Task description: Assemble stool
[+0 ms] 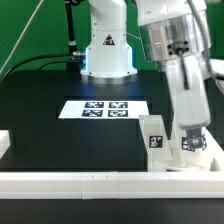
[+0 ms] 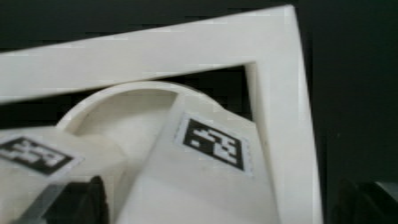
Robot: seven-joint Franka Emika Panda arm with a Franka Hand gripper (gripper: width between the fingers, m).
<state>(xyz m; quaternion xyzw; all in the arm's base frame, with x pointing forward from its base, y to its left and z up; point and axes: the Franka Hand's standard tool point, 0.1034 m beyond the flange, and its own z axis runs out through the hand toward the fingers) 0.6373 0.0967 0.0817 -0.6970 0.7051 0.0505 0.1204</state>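
My gripper point(image 1: 191, 136) is low in the corner of the white rail at the exterior view's right. In the wrist view a white stool leg point(image 2: 178, 175) with square tags fills the space between the jaws. The seat's rounded edge lies at the rail corner. Both dark fingers show, open, at the lower left and lower right. The white bit under the gripper point(image 1: 194, 145) is that leg, low over white parts I cannot tell apart. A second tagged leg point(image 1: 153, 134) stands upright just beside it. The seat disc shows only in part.
The white rail runs along the front point(image 1: 90, 181) and up the right side point(image 1: 214, 152), and its corner shows in the wrist view point(image 2: 276, 60). The marker board point(image 1: 105, 109) lies mid-table before the robot base point(image 1: 107, 55). A white piece point(image 1: 4, 145) sits at the left edge.
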